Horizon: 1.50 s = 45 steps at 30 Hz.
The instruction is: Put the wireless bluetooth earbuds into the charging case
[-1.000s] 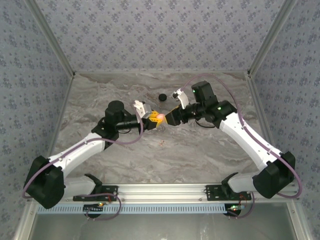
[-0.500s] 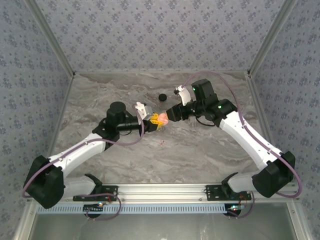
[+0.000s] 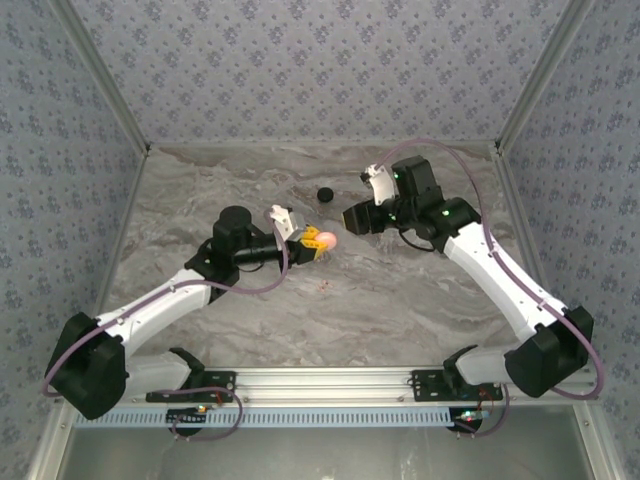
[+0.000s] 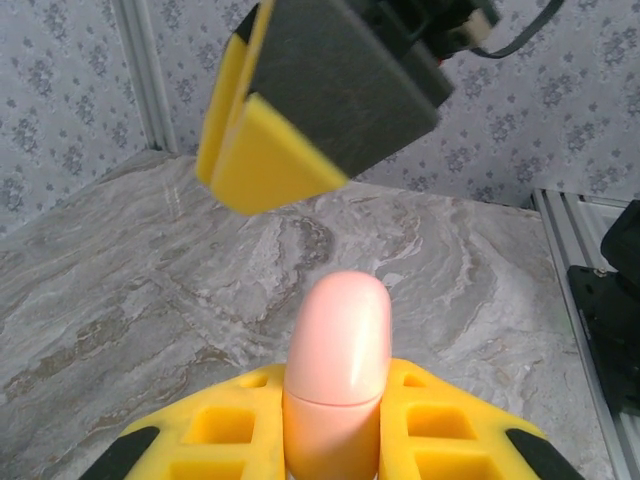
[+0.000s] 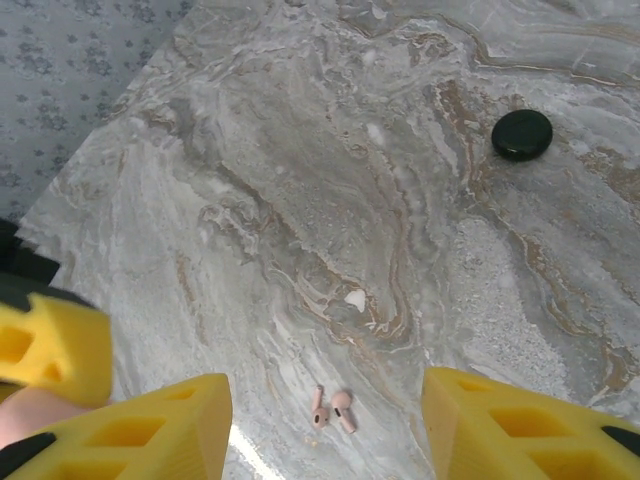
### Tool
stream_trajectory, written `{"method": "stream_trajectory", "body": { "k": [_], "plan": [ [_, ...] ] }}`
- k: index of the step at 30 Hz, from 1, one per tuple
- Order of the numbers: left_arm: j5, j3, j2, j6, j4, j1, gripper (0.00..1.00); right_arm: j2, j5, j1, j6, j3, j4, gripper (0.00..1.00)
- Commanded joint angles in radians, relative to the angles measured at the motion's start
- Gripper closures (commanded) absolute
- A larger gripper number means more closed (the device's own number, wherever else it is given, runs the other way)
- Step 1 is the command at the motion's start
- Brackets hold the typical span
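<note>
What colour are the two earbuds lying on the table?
Pale pink earbuds, matching the case; the right wrist view shows them best.

Lab robot cell: wallpapered panels (image 3: 320,70), marble tabletop (image 3: 400,300), aluminium rail (image 3: 320,381).

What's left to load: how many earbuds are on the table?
2. One earbud lies on the table; the other beside it, just right in the right wrist view. The shut case could hide more.
</note>
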Motion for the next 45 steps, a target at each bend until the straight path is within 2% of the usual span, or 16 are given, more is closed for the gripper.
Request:
{"method": "stream_trajectory", "body": {
  "k": [1,7,22,33,45],
  "plan": [
    [-0.046,0.006,0.010,-0.031,0.042,-0.002,0.86,-0.046,-0.102,0.008,-0.044,-0.020,-0.002,0.46],
    [-0.018,0.026,0.031,-0.053,0.053,-0.003,0.86,-0.049,-0.200,0.041,-0.112,-0.021,-0.031,0.43],
    [0.064,0.043,0.019,-0.097,0.075,-0.003,0.87,0.019,-0.129,0.068,-0.136,0.001,-0.080,0.41],
    [0.144,0.042,0.008,-0.078,0.072,-0.003,0.88,0.021,-0.024,0.040,-0.064,0.000,-0.040,0.42],
    [0.172,0.046,0.000,-0.054,0.065,-0.012,0.88,0.035,-0.062,0.028,-0.056,0.003,-0.021,0.42]
  ]
}}
